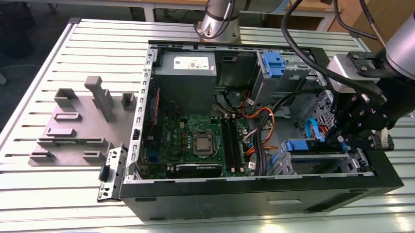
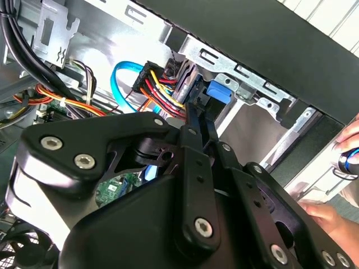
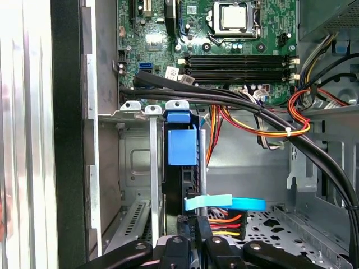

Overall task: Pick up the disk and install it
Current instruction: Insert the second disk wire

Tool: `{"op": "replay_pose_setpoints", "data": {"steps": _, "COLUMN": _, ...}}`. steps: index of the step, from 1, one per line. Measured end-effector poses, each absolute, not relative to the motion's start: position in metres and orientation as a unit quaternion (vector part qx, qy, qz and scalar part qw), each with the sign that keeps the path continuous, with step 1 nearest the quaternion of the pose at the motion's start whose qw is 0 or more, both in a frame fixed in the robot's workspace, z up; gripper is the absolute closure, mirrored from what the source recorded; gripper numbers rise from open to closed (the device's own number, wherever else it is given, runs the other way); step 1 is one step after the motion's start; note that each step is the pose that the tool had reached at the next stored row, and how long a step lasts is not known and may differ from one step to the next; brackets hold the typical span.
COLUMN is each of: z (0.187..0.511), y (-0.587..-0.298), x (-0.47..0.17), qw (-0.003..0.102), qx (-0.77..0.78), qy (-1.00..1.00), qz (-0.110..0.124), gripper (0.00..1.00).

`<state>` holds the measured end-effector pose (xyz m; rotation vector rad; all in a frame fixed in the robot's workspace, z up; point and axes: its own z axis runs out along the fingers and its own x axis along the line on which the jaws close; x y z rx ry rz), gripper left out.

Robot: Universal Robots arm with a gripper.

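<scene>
Pincer (image 1: 338,141) at disk (image 3: 182,147), no writing legible

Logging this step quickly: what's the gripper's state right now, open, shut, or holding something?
Gripper: down inside the computer case at the drive cage, by the blue clip. Whether it is open or shut cannot be told.

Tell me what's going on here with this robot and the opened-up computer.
A robot arm is reaching into an open computer case lying on a slatted table. Its gripper is down at the drive cage on the exterior view's right. The disk, in its blue carrier, already stands slotted in that cage. Whether the gripper grips it can't be told. A person's hand rests beside the case.
</scene>
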<state>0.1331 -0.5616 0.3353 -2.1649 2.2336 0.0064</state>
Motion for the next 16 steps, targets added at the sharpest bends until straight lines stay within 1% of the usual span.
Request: {"op": "replay_pose_setpoints", "data": {"steps": 16, "z": 0.3330, "y": -0.5617, "x": 0.1332, "qw": 0.015, "qx": -0.712, "qy": 0.702, "qz": 0.002, "gripper": 0.83}}
